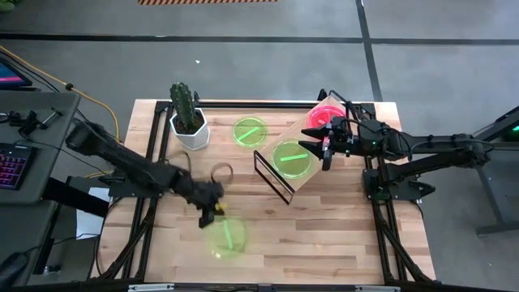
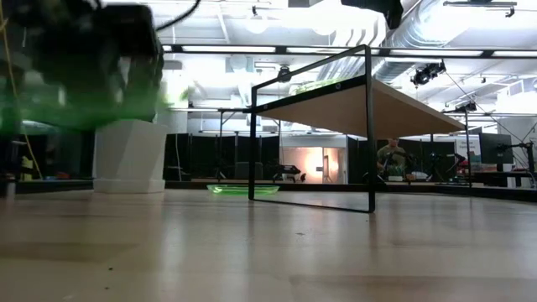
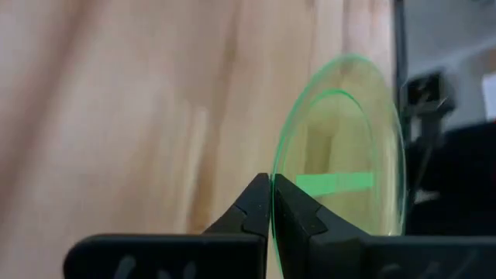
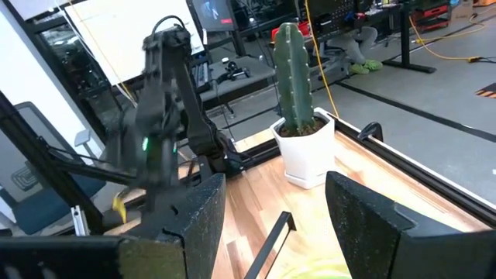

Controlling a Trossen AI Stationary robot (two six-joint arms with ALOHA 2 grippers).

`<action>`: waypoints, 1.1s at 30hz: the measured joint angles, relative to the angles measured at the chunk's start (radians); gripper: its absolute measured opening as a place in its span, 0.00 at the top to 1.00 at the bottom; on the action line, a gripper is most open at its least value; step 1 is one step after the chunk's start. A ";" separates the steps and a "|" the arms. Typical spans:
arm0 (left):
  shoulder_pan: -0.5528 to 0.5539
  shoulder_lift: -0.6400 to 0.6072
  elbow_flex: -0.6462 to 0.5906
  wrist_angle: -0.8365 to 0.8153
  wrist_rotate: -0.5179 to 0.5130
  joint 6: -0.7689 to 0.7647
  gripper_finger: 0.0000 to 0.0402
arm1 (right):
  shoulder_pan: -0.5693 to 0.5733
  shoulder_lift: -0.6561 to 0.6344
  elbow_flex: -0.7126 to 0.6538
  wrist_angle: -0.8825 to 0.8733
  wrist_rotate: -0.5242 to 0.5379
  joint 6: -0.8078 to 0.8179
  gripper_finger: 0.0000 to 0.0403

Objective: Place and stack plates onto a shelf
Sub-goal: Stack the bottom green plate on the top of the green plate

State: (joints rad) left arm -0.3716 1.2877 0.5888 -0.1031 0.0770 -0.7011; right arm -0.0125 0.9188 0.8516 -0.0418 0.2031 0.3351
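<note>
My left gripper [image 1: 213, 208] is over the table's near middle, shut on a neon green plate [image 1: 226, 235], which also shows in the left wrist view [image 3: 341, 155] and as a green blur in the low view [image 2: 75, 109]. The shelf [image 1: 280, 130] stands right of centre. A second green plate [image 1: 293, 158] and a red-pink plate [image 1: 323, 116] lie flat on its board. A third green plate [image 1: 250, 131] lies on the table beside the shelf. My right gripper [image 1: 326, 142] hovers open above the shelf's right part [image 4: 271, 225]. My left gripper pinches the green plate by its rim [image 3: 273, 182] between its two fingertips [image 3: 252, 209]. The plate reaches out beyond the fingers toward the table's near edge. It is lifted clear of the table.
A cactus in a white pot [image 1: 188, 122] stands at the far left of the table, close to the loose green plate. Bare wood lies between the shelf's black wire frame [image 2: 369, 126] and the near edge. A desk with a keyboard [image 1: 12, 166] stands left of the table.
</note>
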 joint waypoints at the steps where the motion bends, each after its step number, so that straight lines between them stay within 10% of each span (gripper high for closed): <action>1: 0.026 -0.056 0.000 -0.035 -0.001 0.017 1.00 | -0.002 0.000 0.000 0.000 -0.002 0.000 0.49; 13: 0.411 -0.541 0.070 -0.139 -0.094 -0.022 1.00 | -0.010 0.000 0.000 0.006 -0.012 0.013 0.49; 24: 0.707 -0.277 0.373 -0.136 0.026 0.248 1.00 | -0.009 0.000 0.000 0.113 -0.012 0.031 0.49; 33: 0.744 -0.058 0.471 0.031 0.075 0.257 1.00 | -0.009 0.000 0.000 0.123 -0.012 0.031 0.49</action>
State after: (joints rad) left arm 0.3729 1.2295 1.0599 -0.0720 0.1520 -0.4436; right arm -0.0219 0.9192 0.8516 0.0814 0.1909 0.3656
